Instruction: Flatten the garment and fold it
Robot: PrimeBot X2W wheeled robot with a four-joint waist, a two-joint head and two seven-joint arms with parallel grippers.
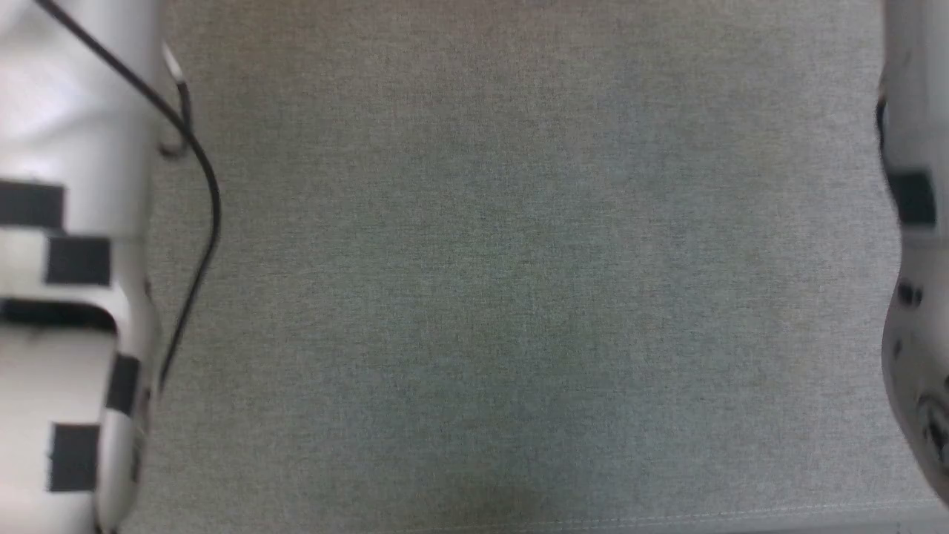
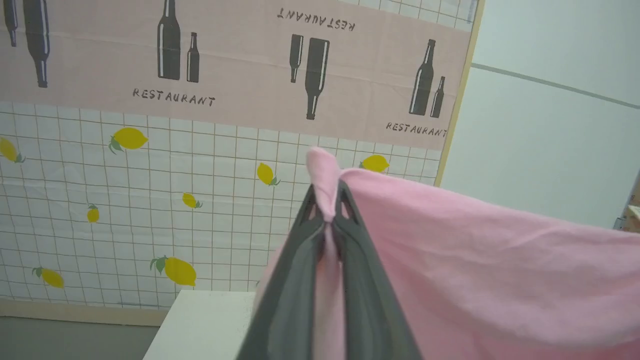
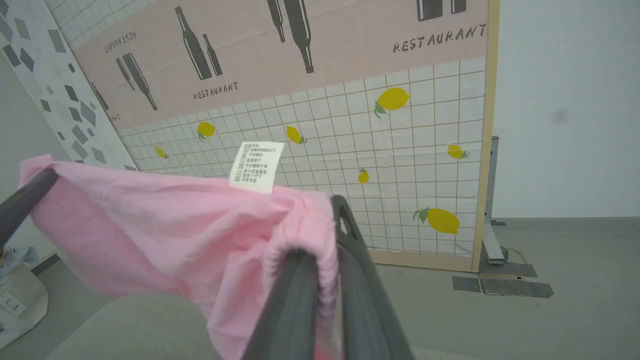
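Note:
The light pink shorts (image 2: 475, 270) hang stretched in the air between my two grippers. My left gripper (image 2: 328, 201) is shut on a pinched corner of the fabric, which pokes up past its fingertips. My right gripper (image 3: 317, 227) is shut on the gathered elastic waistband, and the shorts (image 3: 165, 225) spread from it toward the left. Their small white label (image 3: 256, 166) stands up from the top edge. Both dark fingers of my left gripper (image 3: 22, 202) hold the far corner. In the head view my pale left forearm (image 1: 67, 259) and right forearm (image 1: 916, 297) flank the picture.
The grey fabric-covered table (image 1: 504, 282) lies below, with its front edge at the bottom. A black cable (image 1: 200, 222) loops off the left arm. A backdrop panel with bottles and lemons (image 3: 400, 125) stands beyond. A white surface (image 2: 200, 325) sits beyond the left gripper.

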